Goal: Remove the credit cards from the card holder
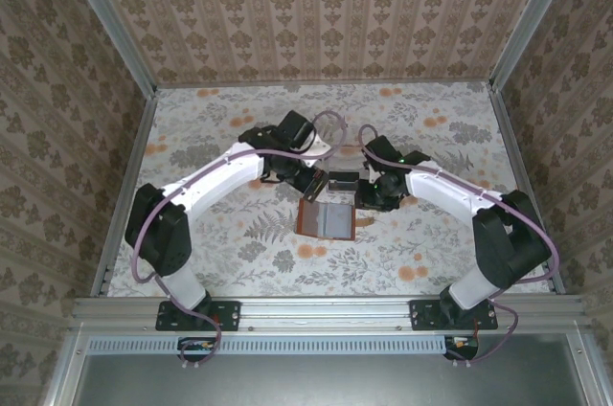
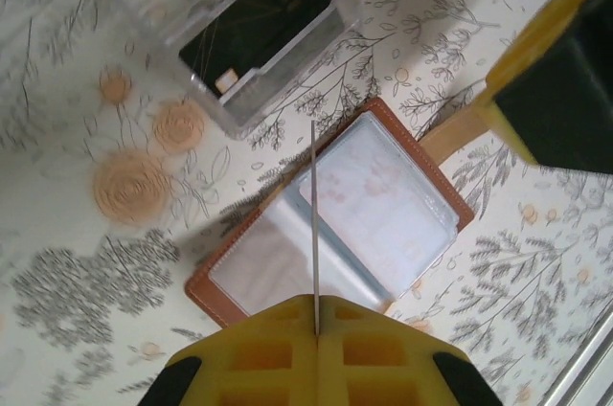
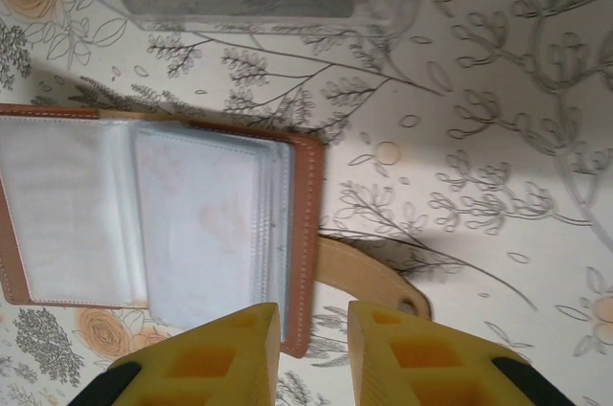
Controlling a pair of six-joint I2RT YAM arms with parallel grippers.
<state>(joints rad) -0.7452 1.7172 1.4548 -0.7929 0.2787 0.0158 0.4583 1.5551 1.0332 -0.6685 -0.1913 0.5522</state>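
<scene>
Floral tabletop, wallpapered walls. Left claw pinching a credit card edge-on, right claw parted above card holder.

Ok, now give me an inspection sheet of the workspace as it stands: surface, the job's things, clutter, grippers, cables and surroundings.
Surface: table with a floral cover, no spills seen.
Job's things: card holder lies open, clear sleeves up. A dark card lies in the clear tray beyond it. A thin card, seen edge-on, stands between the left fingers.
Clutter: nothing seen.
Grippers: left gripper is shut on the thin card above the card holder. Right gripper has its jaws apart at the holder's strap edge and holds nothing; whether it touches cannot be told.
Cables: purple cables run along both arms, away from the cards.
Surroundings: patterned walls on three sides.
</scene>
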